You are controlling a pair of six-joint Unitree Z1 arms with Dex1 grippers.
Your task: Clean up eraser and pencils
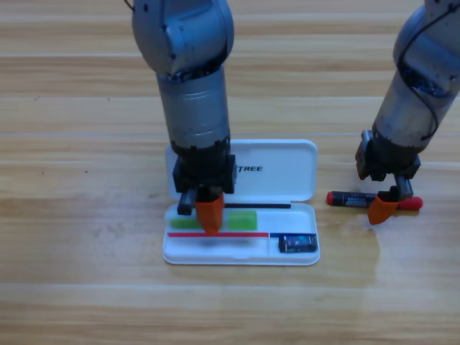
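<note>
The green pencil (pixel 243 220) lies lengthwise in the open white case (pixel 287 171), above its long tray. My left gripper (pixel 210 218) points straight down on the pencil's middle and hides it there, so green shows on both sides. The dark eraser (pixel 297 244) sits in the case's small right-hand compartment. The red pencil (pixel 353 199), with its black label band, lies on the table right of the case. My right gripper (pixel 384 209) is down over the red pencil near its right end, touching or just above it.
The case's lid (pixel 277 154) lies flat behind the tray, hinged open toward the back. The left arm's grey body rises over the lid's left part. The wooden table (pixel 86 237) surrounds the case.
</note>
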